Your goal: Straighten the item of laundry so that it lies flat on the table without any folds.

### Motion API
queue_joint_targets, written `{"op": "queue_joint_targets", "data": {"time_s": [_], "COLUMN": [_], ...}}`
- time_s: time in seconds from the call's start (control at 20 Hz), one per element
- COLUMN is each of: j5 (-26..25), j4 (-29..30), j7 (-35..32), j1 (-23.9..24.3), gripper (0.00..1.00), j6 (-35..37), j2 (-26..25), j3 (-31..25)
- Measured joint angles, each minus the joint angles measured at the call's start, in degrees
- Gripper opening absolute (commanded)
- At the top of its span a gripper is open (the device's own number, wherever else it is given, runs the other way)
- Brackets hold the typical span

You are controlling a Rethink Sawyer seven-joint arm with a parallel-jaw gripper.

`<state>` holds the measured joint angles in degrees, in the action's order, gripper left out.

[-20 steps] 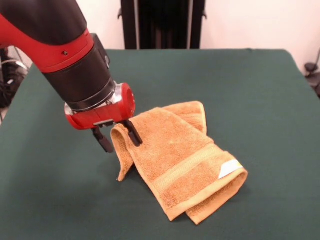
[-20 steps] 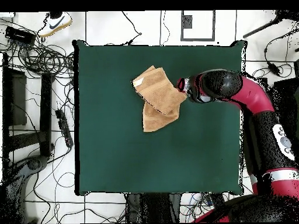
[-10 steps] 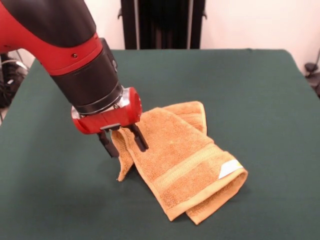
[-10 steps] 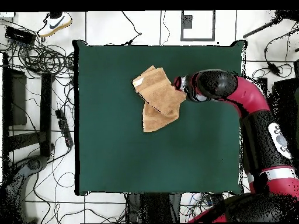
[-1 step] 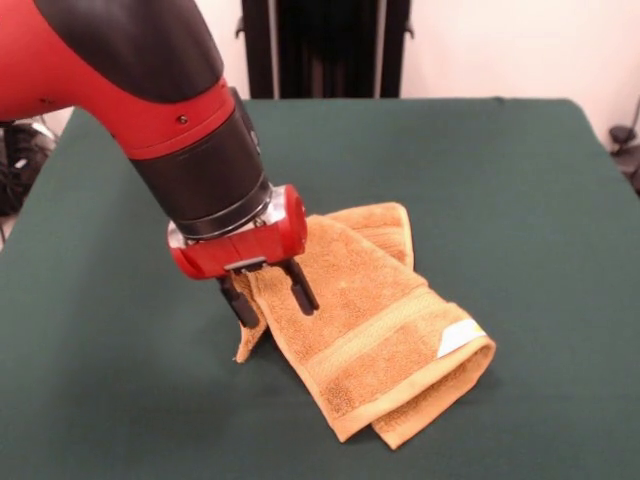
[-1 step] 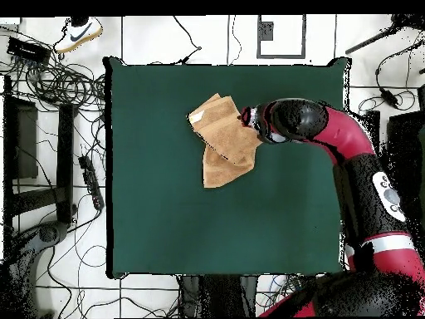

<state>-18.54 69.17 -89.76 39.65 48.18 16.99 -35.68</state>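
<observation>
1. Since the earlier frames the gripper (image 5: 271, 294) has shifted along the towel's raised edge, further over the cloth; the towel (image 5: 375, 320) itself has not changed shape.
2. The 2 black fingers (image 5: 301, 286) stand apart, straddling the upturned towel edge: one on each side, no clear pinch visible.
3. The towel lies folded over itself on the green table (image 5: 520, 180), towards the table's middle, doubled layers showing at its near end.
4. A small white label (image 5: 459, 337) sits at the folded corner; no writing on it can be read.
5. A woven band (image 5: 375, 335) crosses the top layer.
</observation>
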Motion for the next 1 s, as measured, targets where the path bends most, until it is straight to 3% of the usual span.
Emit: {"op": "queue_joint_targets", "data": {"time_s": [1.0], "j5": [-1.87], "j4": [-1.05], "j7": [0.00], "j1": [0.19], "gripper": [1.00], "j6": [-1.39], "j2": [-6.07], "j3": [-0.21]}}
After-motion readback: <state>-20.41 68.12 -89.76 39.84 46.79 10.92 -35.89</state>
